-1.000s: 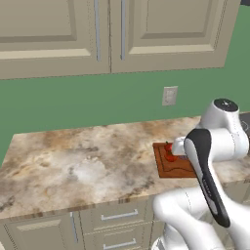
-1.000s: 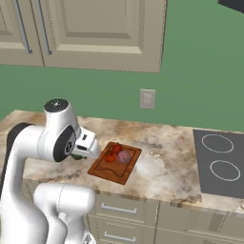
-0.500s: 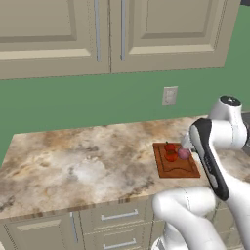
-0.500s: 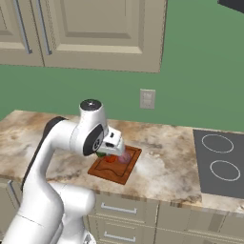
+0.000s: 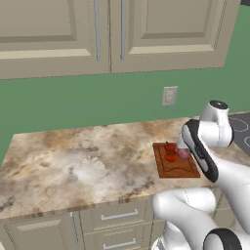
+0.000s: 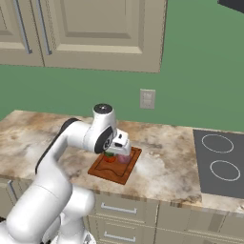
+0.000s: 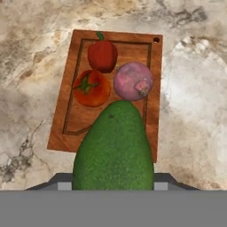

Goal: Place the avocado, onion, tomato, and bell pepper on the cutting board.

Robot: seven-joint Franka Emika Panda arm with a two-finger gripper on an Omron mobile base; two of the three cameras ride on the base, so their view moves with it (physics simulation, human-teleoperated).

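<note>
The avocado (image 7: pixel 114 148) fills the lower middle of the hand view, large and close to the lens, held above the near edge of the cutting board (image 7: pixel 68 119). The finger tips are hidden behind the fruit, but the gripper (image 6: pixel 120 148) is closed on the avocado.

On the board – three foods already lie there:
- bell pepper (image 7: pixel 102 54), upper middle of the hand view, at the far end of the board
- tomato (image 7: pixel 91 88), just below the pepper and left of centre
- onion (image 7: pixel 133 81), just right of the tomato, near the board's right rim (touching the tomato or not, cannot tell)

Left base view: the board (image 5: pixel 167 167) sits right of centre on the marbled counter (image 5: pixel 78 163); tomato (image 5: pixel 171 156) and onion (image 5: pixel 183 154) show side by side, with the pepper (image 5: pixel 169 146) just behind the tomato. The arm's upper link rises beside the board at the right.

Right base view: the board (image 6: pixel 102 171) lies at centre frame, with the hand over its far part and the tomato (image 6: pixel 110 157) partly covered. A stovetop (image 6: pixel 219 162) lies at the right edge.

Change from the earlier frames – one second ago the arm stood at the left of the right base view, beside the board; half a second ago it had swung toward the board; now the hand hangs above it. Board and the three foods on it have not shifted.
</note>
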